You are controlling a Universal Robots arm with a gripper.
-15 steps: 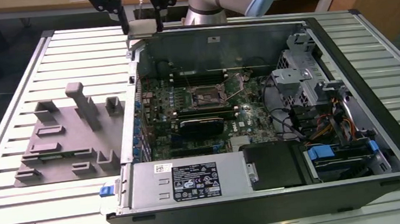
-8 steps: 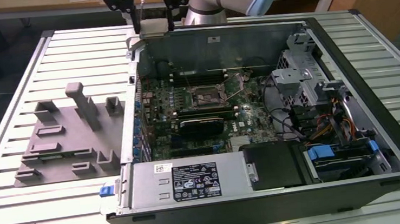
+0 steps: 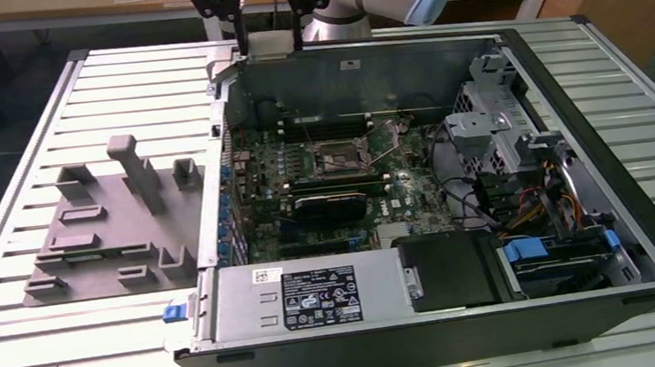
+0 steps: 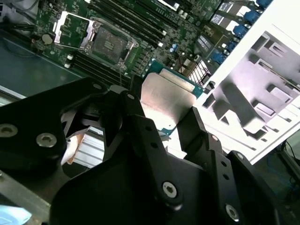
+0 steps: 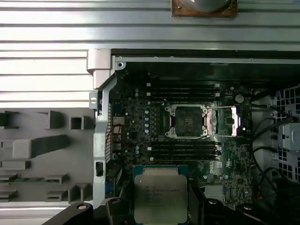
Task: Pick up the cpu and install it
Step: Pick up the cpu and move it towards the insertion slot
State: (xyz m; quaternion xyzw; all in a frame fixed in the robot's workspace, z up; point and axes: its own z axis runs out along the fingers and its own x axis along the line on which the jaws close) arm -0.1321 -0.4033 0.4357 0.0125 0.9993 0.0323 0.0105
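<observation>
The cpu (image 5: 160, 194) is a flat square chip with a shiny silver top, and my gripper (image 5: 160, 208) is shut on it by two opposite edges. In the second wrist view the cpu (image 4: 166, 101) sits between the black fingers (image 4: 136, 122). The exterior view has my gripper (image 3: 267, 29) high over the far left corner of the open computer case (image 3: 556, 83), with the cpu (image 3: 266, 45) as a pale square beneath it. The motherboard's socket (image 5: 186, 121) lies open, its metal lid (image 5: 226, 121) flipped to one side; it also appears as the socket (image 3: 341, 154) mid-board.
A grey plastic fixture (image 3: 106, 229) with upright pegs lies on the slatted table (image 3: 33, 352) at the exterior view's left of the case. Inside the case are a black heatsink block (image 3: 330, 208), a power supply (image 3: 302, 297), drive bays and cables (image 3: 519, 193).
</observation>
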